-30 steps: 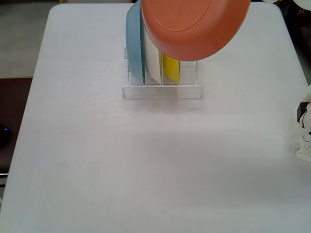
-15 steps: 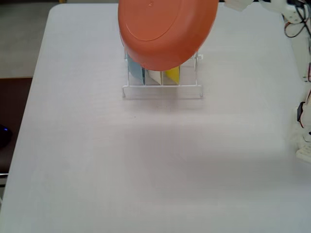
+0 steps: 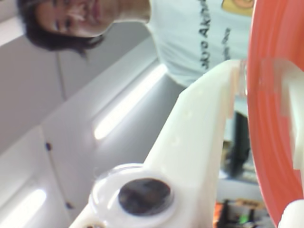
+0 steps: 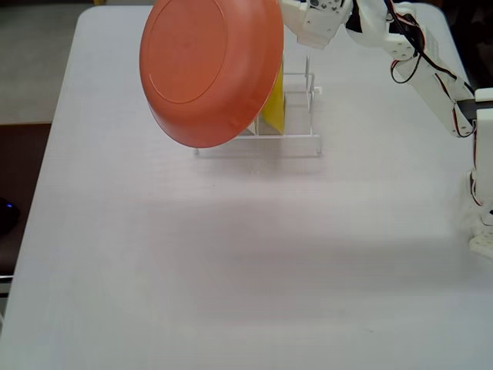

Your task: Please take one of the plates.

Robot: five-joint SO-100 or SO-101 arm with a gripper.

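Observation:
The orange plate (image 4: 208,69) hangs in the air, tilted with its underside facing the fixed camera, in front of the white rack (image 4: 258,144). My gripper (image 4: 281,23) is shut on the plate's upper right rim. In the wrist view the orange plate (image 3: 270,123) fills the right side, pinched at its edge in my gripper (image 3: 259,78), with a white finger (image 3: 199,142) against its left face. A yellow plate (image 4: 272,108) still stands in the rack, partly hidden behind the orange one.
The white arm (image 4: 416,62) reaches in from the right, and its base (image 4: 481,231) sits at the table's right edge. A person in a white T-shirt (image 3: 199,33) shows in the wrist view. White tabletop (image 4: 231,262) spreads out in front of the rack.
The orange plate has swung left and lower across the rack, now covering the blue plate. The arm has come into the fixed view from the upper right.

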